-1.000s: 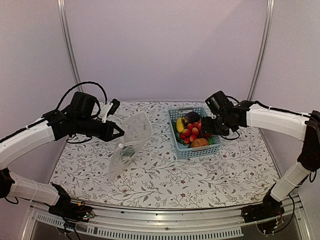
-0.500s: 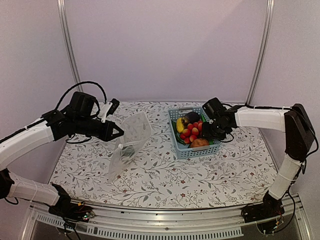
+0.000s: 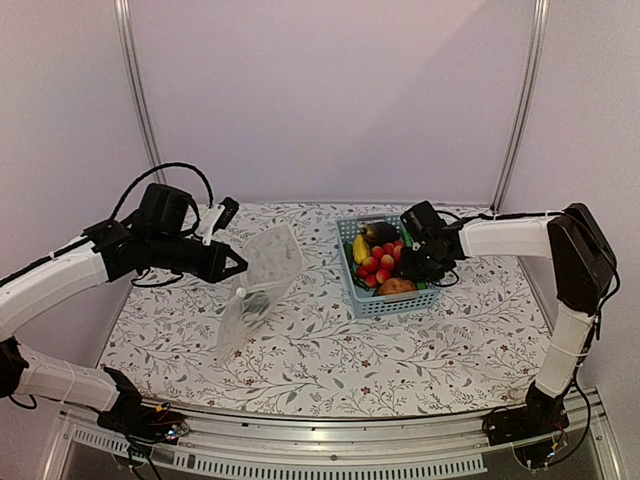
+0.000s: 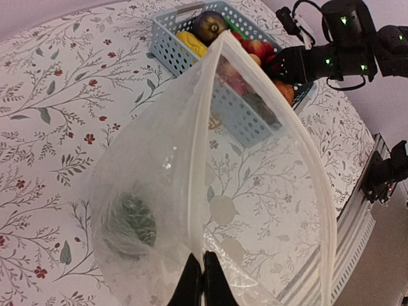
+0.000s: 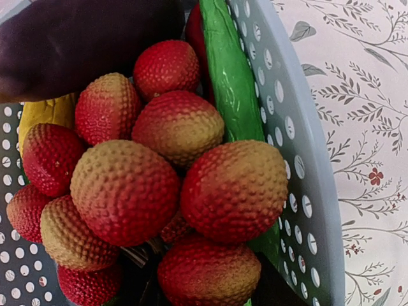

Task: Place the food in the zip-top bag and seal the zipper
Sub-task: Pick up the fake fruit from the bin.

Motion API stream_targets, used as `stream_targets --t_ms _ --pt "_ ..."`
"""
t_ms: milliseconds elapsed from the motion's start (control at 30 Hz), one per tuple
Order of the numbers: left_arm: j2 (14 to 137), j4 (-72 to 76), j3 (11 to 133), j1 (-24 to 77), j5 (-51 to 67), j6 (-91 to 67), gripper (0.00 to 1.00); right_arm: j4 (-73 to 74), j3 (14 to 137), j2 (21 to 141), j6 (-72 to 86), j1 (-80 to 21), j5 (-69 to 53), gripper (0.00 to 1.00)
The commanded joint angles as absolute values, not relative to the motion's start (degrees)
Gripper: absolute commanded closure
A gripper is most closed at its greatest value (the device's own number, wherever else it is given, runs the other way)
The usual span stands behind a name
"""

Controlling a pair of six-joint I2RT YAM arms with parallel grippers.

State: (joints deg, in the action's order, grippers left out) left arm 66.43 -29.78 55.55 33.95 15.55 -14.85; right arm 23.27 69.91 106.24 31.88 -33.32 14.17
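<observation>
Left of the light-blue basket [image 3: 398, 301], the left end effector [image 4: 202, 280] pinches narrow on the mouth edge of the clear zip-top bag [image 4: 268, 191], holding it open above the floral counter [image 3: 330, 350]. A dark green piece [image 4: 131, 220] lies inside. The right end effector [image 3: 413, 262] hangs over the basket's bumpy red fruits [image 5: 124, 191], eggplant [image 5: 83, 38] and cucumber [image 5: 229, 76]; it is partly open; whether it is moving cannot be told.

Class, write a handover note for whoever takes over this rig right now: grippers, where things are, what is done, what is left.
Left gripper: shut on the rim of the zip-top bag, mouth gaping.
Right gripper: down in the blue basket over the red fruit; partly open; whether it is moving cannot be told.
Done: one dark green piece lies in the bag.
Left: other food sits in the basket; zipper unsealed.
</observation>
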Motion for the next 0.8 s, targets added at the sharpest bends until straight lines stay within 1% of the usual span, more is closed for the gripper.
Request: stream_targets --t_ms 0,133,267,333,567,767 --pt "66.3 -30.9 56.2 33.6 14.9 -14.5 1.0 19.5 70.4 106.4 28.5 -33.2 11.8 0.65" --pt "66.3 -30.9 56.2 33.6 14.9 -14.5 1.0 16.8 68.8 103.1 26.6 -33.2 10.6 0.79" --pt "66.3 -31.0 56.3 33.6 14.9 -14.4 1.0 16.6 68.2 98.7 25.9 -33.2 10.2 0.9" --pt "66.3 -31.0 56.3 33.6 14.9 -14.4 1.0 16.6 67.8 96.0 25.8 -33.1 10.3 0.94" --pt "66.1 -31.0 56.3 33.6 14.9 -14.4 1.0 16.8 66.9 89.3 25.9 -33.2 9.1 0.99" --pt "66.0 -31.0 56.3 33.6 14.6 -14.5 1.0 18.4 67.7 85.6 25.3 -33.3 8.5 1.0"
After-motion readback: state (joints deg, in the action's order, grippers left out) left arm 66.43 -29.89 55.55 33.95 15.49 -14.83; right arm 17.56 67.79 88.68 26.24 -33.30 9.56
